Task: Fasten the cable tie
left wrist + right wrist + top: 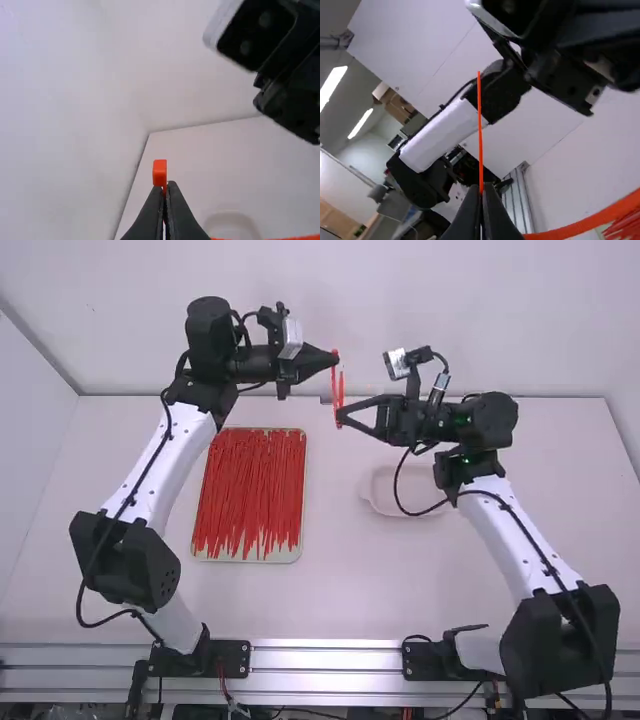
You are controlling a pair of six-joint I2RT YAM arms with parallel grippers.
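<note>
Table [340,570], white, enclosed by white panels. Tray [245,559] of red ties [250,495] left of middle; white dish [385,498] to the right. Cable tie [340,400] upright in the air over the table. Left gripper [333,360] pinched on its head [159,171], right gripper [342,418] pinched on its lower end. Right wrist view: strap [480,130] rising from fingertips, ceiling lights [332,82] beyond.

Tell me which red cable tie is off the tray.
The cable tie pinched in the air between the left gripper and right gripper; the other ties lie on the tray.
</note>
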